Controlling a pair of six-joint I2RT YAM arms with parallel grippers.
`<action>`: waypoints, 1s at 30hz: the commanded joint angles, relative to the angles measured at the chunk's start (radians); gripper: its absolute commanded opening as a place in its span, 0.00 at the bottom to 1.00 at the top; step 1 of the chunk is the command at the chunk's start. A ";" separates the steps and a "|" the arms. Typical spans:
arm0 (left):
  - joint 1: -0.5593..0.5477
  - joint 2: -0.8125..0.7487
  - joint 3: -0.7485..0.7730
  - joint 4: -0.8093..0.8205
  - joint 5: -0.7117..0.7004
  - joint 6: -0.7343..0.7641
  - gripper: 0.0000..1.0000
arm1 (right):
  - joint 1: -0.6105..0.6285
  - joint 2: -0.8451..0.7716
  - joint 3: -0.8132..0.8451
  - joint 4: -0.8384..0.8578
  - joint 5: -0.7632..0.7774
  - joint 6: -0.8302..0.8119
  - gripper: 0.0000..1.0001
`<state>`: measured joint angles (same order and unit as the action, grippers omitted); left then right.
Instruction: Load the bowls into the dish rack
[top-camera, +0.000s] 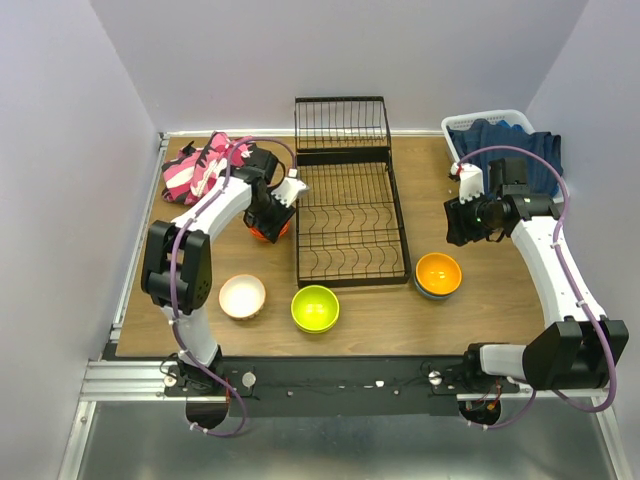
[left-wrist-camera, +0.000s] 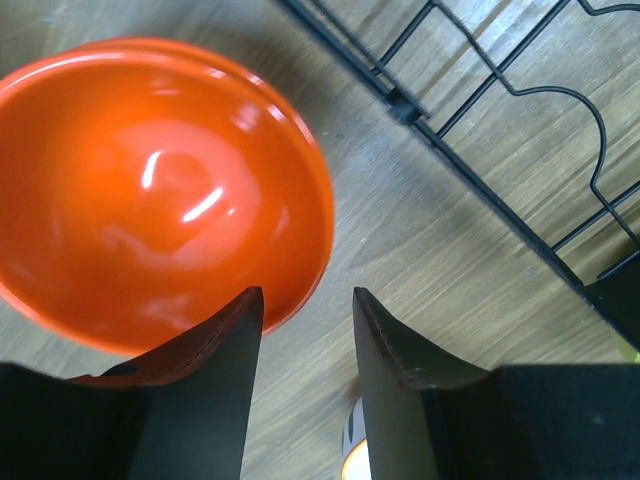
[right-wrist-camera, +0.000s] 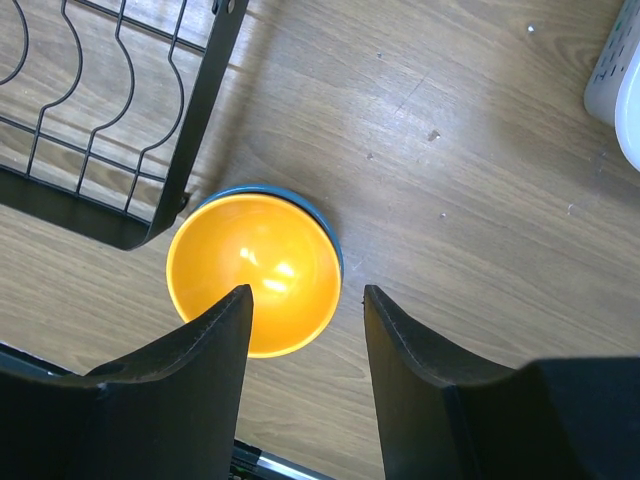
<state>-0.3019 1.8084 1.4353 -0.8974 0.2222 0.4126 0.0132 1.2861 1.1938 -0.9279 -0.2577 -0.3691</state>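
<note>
The left gripper (left-wrist-camera: 307, 295) is hanging directly over the near rim of the red-orange round plastic bowl (left-wrist-camera: 160, 190), which is sitting upright on the wooden table. Most of the bowl is lying ahead of the tool and toward its left finger. That finger is covering the rim from the inside, while the other is standing outside the bowl over bare wood. The jaws are standing partly apart and are not visibly pinching anything. The bowl is round, so no long axis is governing the approach; the rim's line through the gap is what matters. The black wire dish rack (left-wrist-camera: 470, 170) is lying just beyond the tool's right-finger side. This arm is the nearer one. The right gripper (right-wrist-camera: 306, 295) is hovering with its jaws apart and empty, well above an orange bowl (right-wrist-camera: 255, 270) nested in a blue bowl (right-wrist-camera: 325, 225).
</note>
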 joint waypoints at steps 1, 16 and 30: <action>-0.023 0.041 0.036 0.006 0.006 0.020 0.49 | 0.001 0.002 -0.008 0.018 -0.005 0.012 0.57; -0.031 0.039 0.106 -0.083 0.089 0.005 0.17 | 0.001 -0.010 -0.036 0.038 0.012 0.019 0.57; -0.051 0.014 0.043 -0.052 0.106 -0.060 0.21 | 0.001 -0.002 -0.033 0.043 0.006 0.021 0.57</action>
<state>-0.3412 1.8698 1.5021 -0.9485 0.2966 0.3862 0.0132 1.2865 1.1675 -0.9058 -0.2562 -0.3580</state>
